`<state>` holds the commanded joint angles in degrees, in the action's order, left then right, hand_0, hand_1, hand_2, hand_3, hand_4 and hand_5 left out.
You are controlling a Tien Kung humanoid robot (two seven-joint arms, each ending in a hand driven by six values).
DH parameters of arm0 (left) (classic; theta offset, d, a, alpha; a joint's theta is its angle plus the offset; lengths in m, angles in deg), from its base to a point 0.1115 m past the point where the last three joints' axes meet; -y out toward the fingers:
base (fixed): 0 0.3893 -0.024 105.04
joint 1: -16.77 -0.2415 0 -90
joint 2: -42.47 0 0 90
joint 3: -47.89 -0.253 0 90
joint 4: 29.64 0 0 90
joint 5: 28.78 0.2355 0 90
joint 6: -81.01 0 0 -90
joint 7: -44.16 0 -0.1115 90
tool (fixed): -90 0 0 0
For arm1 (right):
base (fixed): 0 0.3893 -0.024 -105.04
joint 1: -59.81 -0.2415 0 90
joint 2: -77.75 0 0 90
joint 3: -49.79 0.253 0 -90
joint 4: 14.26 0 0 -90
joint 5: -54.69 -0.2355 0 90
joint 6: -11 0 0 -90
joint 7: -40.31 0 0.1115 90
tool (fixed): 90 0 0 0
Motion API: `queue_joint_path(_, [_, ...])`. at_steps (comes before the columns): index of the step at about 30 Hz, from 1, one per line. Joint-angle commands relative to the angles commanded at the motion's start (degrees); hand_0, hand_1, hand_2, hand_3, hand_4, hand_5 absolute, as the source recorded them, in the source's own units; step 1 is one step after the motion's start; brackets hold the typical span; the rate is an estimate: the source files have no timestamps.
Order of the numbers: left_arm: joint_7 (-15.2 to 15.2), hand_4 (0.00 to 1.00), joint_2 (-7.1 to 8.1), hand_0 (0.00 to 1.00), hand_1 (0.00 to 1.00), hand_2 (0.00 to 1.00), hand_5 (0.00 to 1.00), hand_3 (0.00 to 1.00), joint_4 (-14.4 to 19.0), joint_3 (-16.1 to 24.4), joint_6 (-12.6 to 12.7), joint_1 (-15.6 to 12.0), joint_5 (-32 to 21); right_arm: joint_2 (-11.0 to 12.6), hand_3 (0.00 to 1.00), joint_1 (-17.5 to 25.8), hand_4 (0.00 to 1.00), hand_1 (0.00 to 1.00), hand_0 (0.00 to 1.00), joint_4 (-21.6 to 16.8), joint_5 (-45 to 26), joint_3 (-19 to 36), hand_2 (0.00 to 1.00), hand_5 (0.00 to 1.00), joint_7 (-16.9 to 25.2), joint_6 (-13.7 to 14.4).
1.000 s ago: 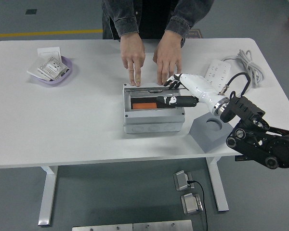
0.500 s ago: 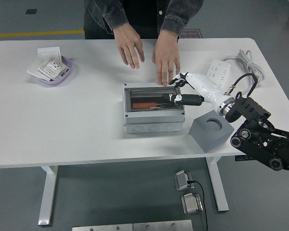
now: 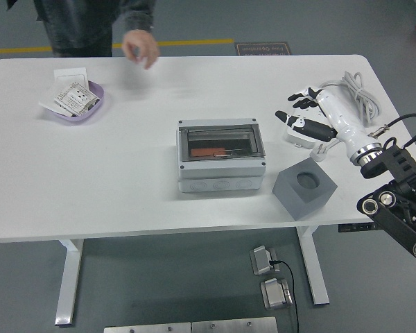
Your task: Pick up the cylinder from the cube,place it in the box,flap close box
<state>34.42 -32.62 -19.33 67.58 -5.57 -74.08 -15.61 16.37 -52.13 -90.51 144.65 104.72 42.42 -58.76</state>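
From the head view, the grey box [image 3: 221, 154] sits mid-table with its see-through lid flapped shut, and the orange cylinder [image 3: 209, 150] shows through it lying inside, while the grey cube [image 3: 304, 188] with its empty round hole stands just right of the box. The right hand [image 3: 309, 116] hovers over the white power strip [image 3: 306, 132] off to the right, fingers loosely spread and holding nothing. Up top a person's hand [image 3: 141, 46] hangs near the far edge, and a purple dish [image 3: 93, 107] of packets sits far left.
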Motion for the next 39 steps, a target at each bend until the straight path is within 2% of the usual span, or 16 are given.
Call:
queue_joint_path(4, [-0.08,0.627,-0.05,0.603,0.642,0.593,0.142,0.597,0.00,0.99,0.02,-0.18,0.73,-1.52,0.679,4.50,0.918,0.616,0.690,0.14,-7.59,5.92,0.614,0.827,4.45,-0.17])
queue_joint_path(10, [-0.07,0.627,-0.17,0.604,0.642,0.593,0.143,0.597,0.00,1.56,-0.01,-0.28,1.01,-3.77,0.670,9.10,0.918,0.612,0.687,0.66,-19.37,13.54,0.607,0.827,9.28,-2.59])
queue_joint_path(18, [-0.01,0.627,-0.12,0.605,0.642,0.592,0.145,0.596,0.00,1.60,-0.01,-0.32,0.86,-5.21,0.678,11.89,0.924,0.630,0.680,-0.89,-31.45,18.83,0.622,0.807,11.12,-6.85])
queue_joint_path(19, [0.00,0.627,-0.12,0.605,0.643,0.592,0.147,0.596,0.00,1.58,-0.01,-0.34,0.84,-5.33,0.700,12.07,0.981,0.663,0.709,-1.18,-32.44,19.11,0.667,0.785,11.16,-7.09])
queue_joint_path(24, [0.09,0.627,-0.12,0.605,0.643,0.592,0.147,0.596,0.00,1.30,-0.03,-0.40,0.48,-5.92,0.700,12.74,0.981,0.663,0.709,-2.63,-33.70,19.83,0.667,0.785,11.07,-7.19])
queue_joint_path(25, [0.11,0.627,-0.13,0.606,0.643,0.592,0.148,0.596,0.00,1.28,-0.02,-0.40,0.44,-6.00,0.703,12.79,0.998,0.646,0.718,-2.84,-33.54,19.83,0.634,0.630,11.00,-7.12])
queue_joint_path(30, [0.24,0.627,-0.11,0.606,0.643,0.592,0.148,0.596,0.00,1.11,-0.03,-0.39,0.19,-6.25,0.703,13.04,0.998,0.646,0.718,-3.59,-32.57,20.08,0.634,0.630,10.58,-6.61])
queue_joint_path(31, [0.24,0.627,-0.10,0.605,0.644,0.592,0.150,0.596,0.00,1.16,-0.02,-0.38,0.22,-6.23,0.728,13.09,0.880,0.614,0.690,-3.72,-32.42,20.18,0.611,0.338,10.51,-6.54])
queue_joint_path(36, [0.27,0.627,-0.09,0.605,0.644,0.592,0.150,0.596,0.00,1.25,-0.02,-0.30,0.23,-5.91,0.728,13.31,0.880,0.614,0.690,-4.11,-32.16,20.77,0.611,0.338,10.23,-6.46])
queue_joint_path(37, [0.27,0.627,-0.08,0.606,0.643,0.593,0.150,0.597,0.00,1.27,-0.02,-0.28,0.23,-5.85,0.743,13.33,0.799,0.612,0.687,-4.12,-32.20,20.84,0.615,0.202,10.19,-6.49])
queue_joint_path(39, [0.26,0.627,-0.07,0.606,0.643,0.593,0.150,0.597,0.00,1.30,-0.02,-0.26,0.24,-5.74,0.743,13.37,0.799,0.612,0.687,-4.12,-32.29,20.90,0.615,0.202,10.08,-6.58])
